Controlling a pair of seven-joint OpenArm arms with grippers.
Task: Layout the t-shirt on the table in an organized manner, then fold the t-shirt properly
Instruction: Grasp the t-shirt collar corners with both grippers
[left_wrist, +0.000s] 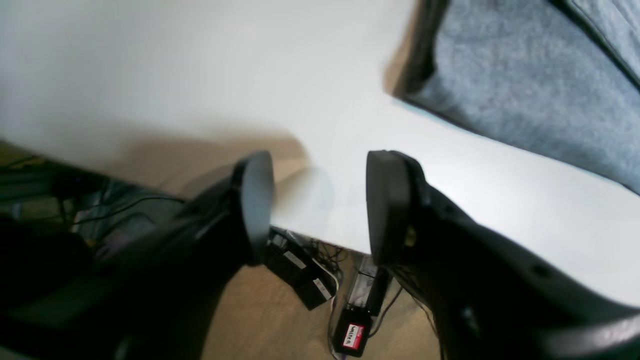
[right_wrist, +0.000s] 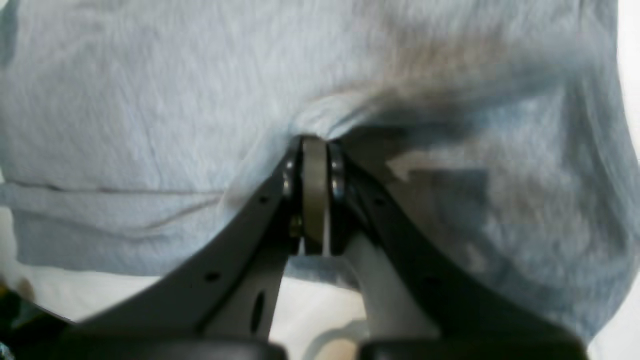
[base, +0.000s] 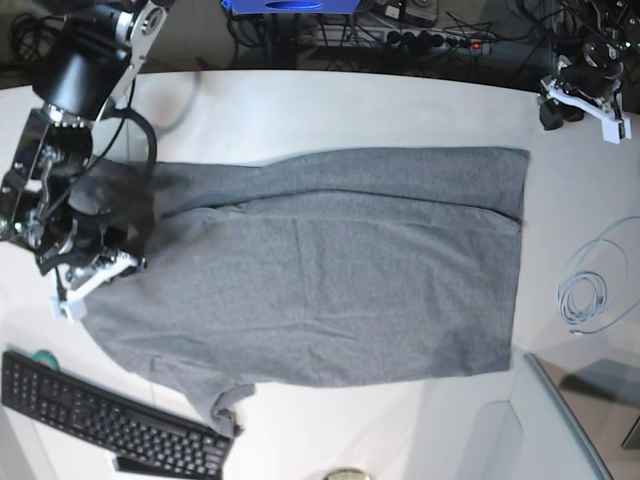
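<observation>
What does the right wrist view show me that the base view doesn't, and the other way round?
Only the right wrist view: the right gripper with jaws shut, pinching a puckered fold of the t-shirt.
Only the base view: the whole shirt spread across the table, the left gripper off the cloth at the far corner, a keyboard and a coiled cable.
Both: grey shirt on white tabletop.

T-shirt (base: 330, 270): plain heather-grey knit, no print, spread mostly flat across the middle of the table.
Pose: lengthwise along the table; straight hem toward the base view's right edge.
Sleeve: one short sleeve (crumpled) near the front edge.
Table (base: 400, 110): smooth white top, far wider than the shirt.
</observation>
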